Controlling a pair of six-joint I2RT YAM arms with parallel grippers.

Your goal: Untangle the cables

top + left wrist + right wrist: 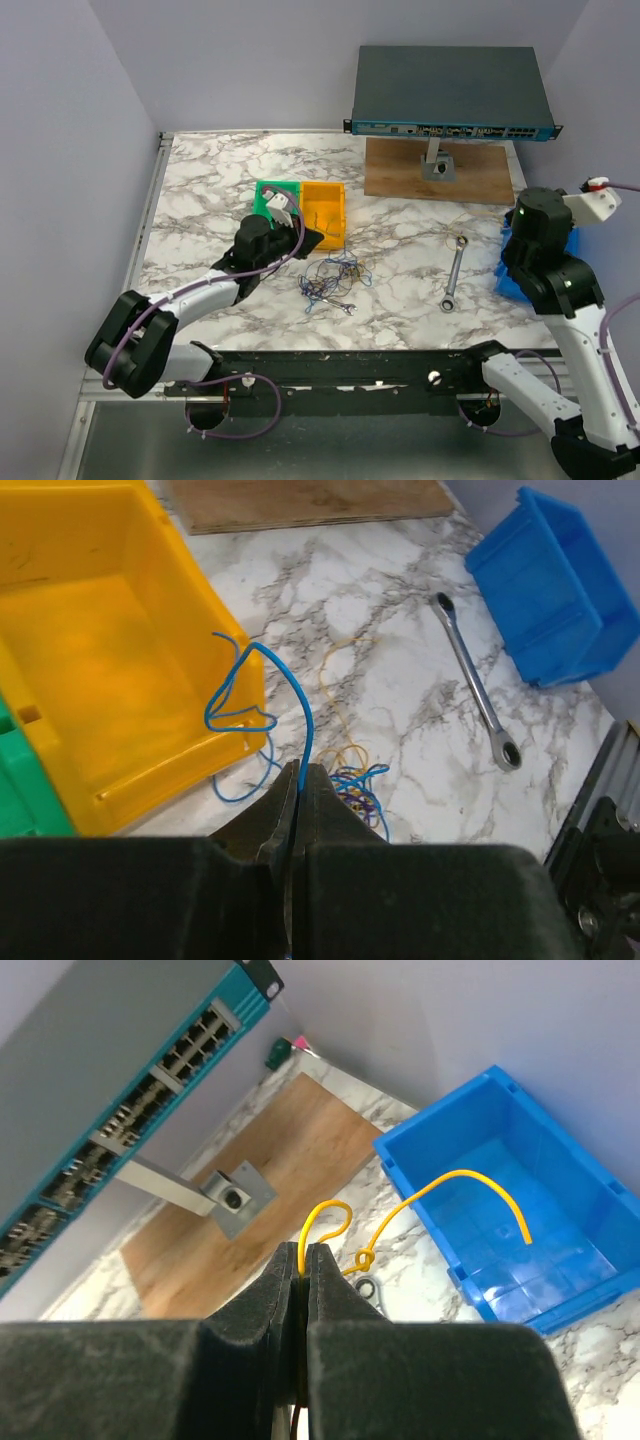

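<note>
On the marble table point(200, 200), with the network switch point(450, 90) at the back, the yellow bin point(323, 210) sits left of centre and the blue bin point(510, 280) at the right edge. The wrench point(453, 272) lies between them, its long axis running roughly away from the arms. The cables point(330, 280) lie in a loose bunch on the bare marble just in front of the yellow bin. The bunch has no clear long axis, its strands curling every way. It sits close below and a little to the right of the left gripper point(297, 780), so the left arm is plainly the nearer. The right arm is well apart, past the wrench, up over the blue bin. The left gripper is pinched tight on a single blue wire point(305, 720), which rises from the fingers and loops across the yellow bin's near wall. Whether its lower end runs into the bunch cannot be told. The right gripper point(303, 1255) is likewise closed, on a yellow wire point(450, 1178) with a small knot point(365, 1260) near the fingers, its free end arching over the blue bin. Judging from this, the next pull falls to the left arm — up and away from the bunch.
</note>
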